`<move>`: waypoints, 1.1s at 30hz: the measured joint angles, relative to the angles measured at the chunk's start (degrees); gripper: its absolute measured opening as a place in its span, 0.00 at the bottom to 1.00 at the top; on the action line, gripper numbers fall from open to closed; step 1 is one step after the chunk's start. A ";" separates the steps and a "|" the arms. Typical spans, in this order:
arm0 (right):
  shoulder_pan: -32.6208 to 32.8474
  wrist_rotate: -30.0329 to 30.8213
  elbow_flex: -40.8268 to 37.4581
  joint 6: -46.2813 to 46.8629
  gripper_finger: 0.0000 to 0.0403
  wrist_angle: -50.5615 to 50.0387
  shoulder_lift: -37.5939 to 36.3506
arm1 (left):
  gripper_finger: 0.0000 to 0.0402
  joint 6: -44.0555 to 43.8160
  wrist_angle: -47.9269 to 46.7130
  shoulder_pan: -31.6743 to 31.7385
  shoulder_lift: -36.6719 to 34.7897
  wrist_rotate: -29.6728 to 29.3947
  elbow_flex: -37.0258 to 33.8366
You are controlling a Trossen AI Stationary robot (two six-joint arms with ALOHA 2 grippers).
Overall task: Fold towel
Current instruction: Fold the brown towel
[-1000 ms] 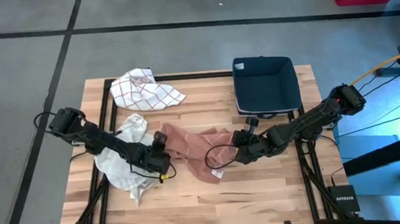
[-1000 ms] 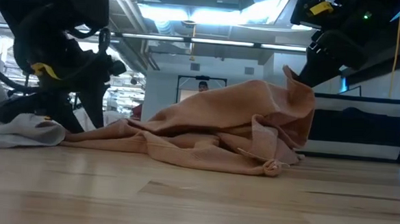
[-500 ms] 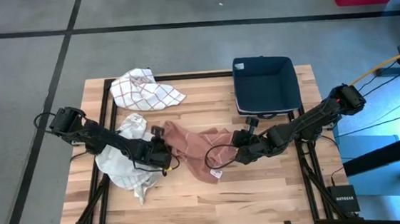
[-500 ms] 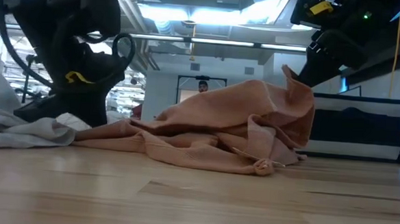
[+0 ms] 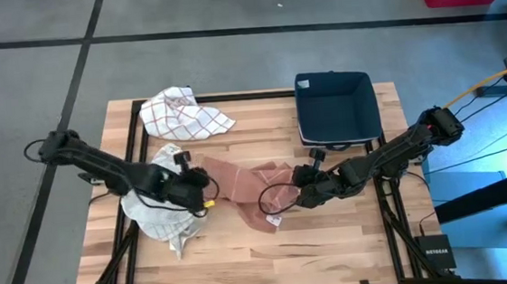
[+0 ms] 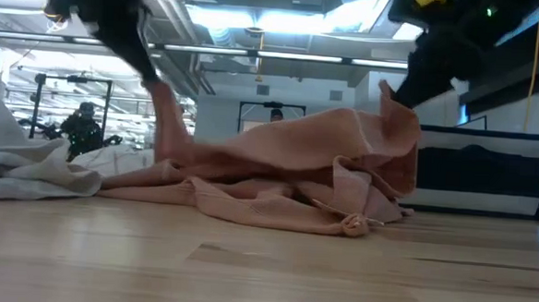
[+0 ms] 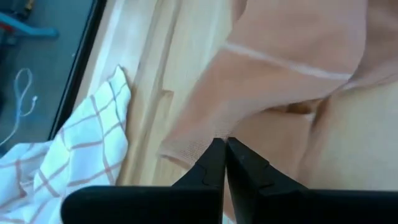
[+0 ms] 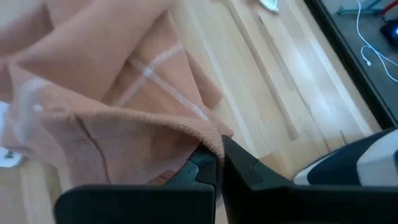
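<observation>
While pinched: towel [image 5: 248,186], both claws.

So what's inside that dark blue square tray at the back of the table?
The dark blue square tray looks empty from above: only its bare floor shows. Its near edge is just clear of the right arm, and the low view shows only its outer wall.
</observation>
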 joint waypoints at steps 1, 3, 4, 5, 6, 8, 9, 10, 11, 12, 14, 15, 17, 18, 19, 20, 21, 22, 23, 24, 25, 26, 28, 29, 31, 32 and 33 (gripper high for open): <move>0.02 0.58 1.01 -1.12 0.02 -0.02 -0.29 | 0.00 -0.92 -1.46 -0.32 -1.35 0.51 0.86; 0.02 0.84 3.41 -3.90 0.02 -0.60 -1.08 | 0.00 -2.31 -3.57 -0.51 -3.82 1.26 2.73; -0.09 0.92 4.81 -5.29 0.02 -1.45 -1.46 | 0.00 -2.60 -4.39 -0.49 -4.92 1.31 3.65; -0.14 1.19 6.39 -6.59 0.02 -2.41 -1.94 | 0.00 -2.65 -5.23 -0.47 -6.00 1.29 4.60; -0.15 1.77 7.92 -7.56 0.02 -3.47 -2.45 | 0.00 -2.61 -5.93 -0.45 -7.16 1.08 5.65; -0.24 4.09 11.53 -9.68 0.02 -5.90 -3.71 | 0.00 -2.53 -7.73 -0.46 -9.18 -0.50 8.20; -0.23 5.59 13.44 -10.24 0.02 -6.87 -4.30 | 0.00 -2.53 -8.67 -0.48 -10.18 -1.65 9.55; -0.15 6.88 15.41 -10.67 0.02 -8.14 -4.92 | 0.00 -2.51 -9.55 -0.49 -11.05 -2.90 10.97; -0.15 7.78 17.61 -10.95 0.02 -9.69 -5.43 | 0.00 -2.50 -9.86 -0.49 -11.98 -4.11 12.45; -0.15 8.22 19.88 -11.13 0.02 -10.98 -5.88 | 0.00 -2.47 -9.95 -0.49 -12.81 -5.15 14.09; -0.19 8.95 24.68 -12.68 0.02 -13.16 -6.52 | 0.00 -1.74 -10.13 -0.46 -14.33 -6.82 17.47; -0.24 9.68 26.91 -13.92 0.02 -13.93 -6.74 | 0.00 -0.71 -10.21 -0.45 -14.87 -7.75 19.25; -0.24 10.83 31.61 -17.23 0.02 -14.51 -6.98 | 0.00 1.49 -10.19 -0.47 -15.63 -9.63 22.96; -0.24 11.39 33.96 -18.98 0.02 -14.86 -7.02 | 0.00 3.01 -10.37 -0.47 -15.93 -10.70 24.93; -0.24 11.92 36.46 -20.63 0.02 -15.49 -7.02 | 0.00 4.49 -10.32 -0.47 -16.20 -12.13 26.90; -0.24 12.68 38.98 -22.28 0.02 -15.66 -7.02 | 0.00 6.00 -10.19 -0.47 -16.54 -13.78 28.87; -0.24 13.24 41.39 -24.01 0.02 -15.68 -7.02 | 0.00 7.39 -10.09 -0.47 -16.71 -15.74 30.88; -0.24 13.64 43.74 -25.93 0.02 -15.56 -7.05 | 0.00 8.85 -9.73 -0.47 -16.85 -17.72 32.69; -0.24 14.11 46.03 -27.71 0.02 -15.41 -7.06 | 0.00 10.52 -9.09 -0.45 -16.92 -19.50 34.52; -0.24 14.89 48.06 -29.26 0.02 -15.15 -7.08 | 0.00 12.42 -8.24 -0.45 -16.94 -20.76 36.29; -0.24 15.76 50.03 -30.65 0.02 -15.07 -7.08 | 0.00 14.48 -7.26 -0.45 -16.92 -21.60 37.93; -0.24 16.59 51.89 -32.04 0.02 -15.01 -7.08 | 0.00 16.67 -6.02 -0.45 -16.94 -22.04 39.49; -0.26 18.32 55.15 -35.04 0.02 -15.01 -7.08 | 0.00 20.50 -3.05 -0.46 -16.94 -22.24 42.42; -0.37 19.06 56.48 -36.16 0.02 -14.99 -7.08 | 0.00 22.44 -1.38 -0.47 -16.94 -22.28 43.68; -1.57 19.26 58.82 -38.20 0.02 -14.90 -7.08 | 0.00 26.67 2.51 -0.47 -16.98 -22.39 45.69; -2.32 19.22 59.73 -38.38 0.02 -14.90 -7.08 | 0.00 28.70 4.58 -0.47 -17.01 -22.49 46.56; -3.12 19.16 60.40 -38.46 0.02 -14.90 -7.08 | 0.00 30.69 6.74 -0.46 -17.01 -22.47 47.37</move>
